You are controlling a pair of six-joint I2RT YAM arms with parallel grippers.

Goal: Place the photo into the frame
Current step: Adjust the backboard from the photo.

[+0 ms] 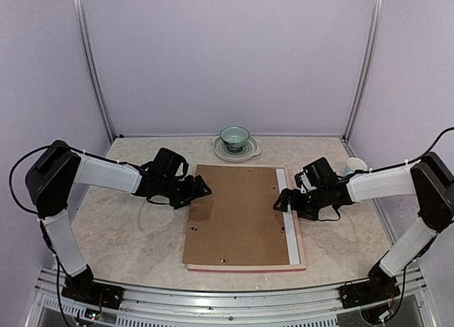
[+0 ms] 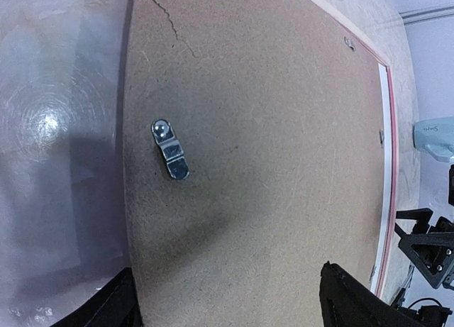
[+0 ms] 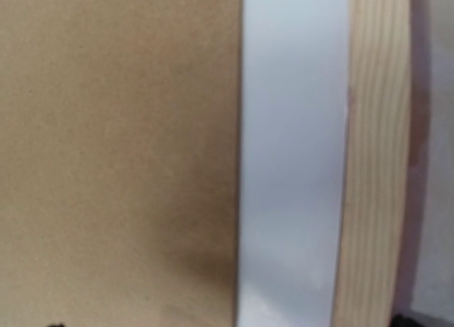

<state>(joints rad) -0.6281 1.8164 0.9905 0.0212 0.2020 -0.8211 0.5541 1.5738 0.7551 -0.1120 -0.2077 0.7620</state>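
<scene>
The frame [image 1: 245, 267] lies face down on the table, with a pink rim along its near and right sides; its pale wood edge shows in the right wrist view [image 3: 372, 150]. A brown backing board [image 1: 237, 213] lies on it, shifted left, and leaves a white strip [image 1: 289, 228] bare on the right. The photo is hidden. My left gripper [image 1: 195, 192] is open over the board's left edge [image 2: 269, 150], its fingers [image 2: 347, 302] wide apart. My right gripper [image 1: 287, 201] hovers close over the white strip [image 3: 291, 164] and board [image 3: 113, 150], and looks open.
A metal hanger clip [image 2: 170, 150] is fixed to the board near its left edge. A green bowl [image 1: 235, 137] stands on a plate [image 1: 237, 154] at the back centre. A white cup [image 1: 356, 164] stands behind the right arm. The walls are close on three sides.
</scene>
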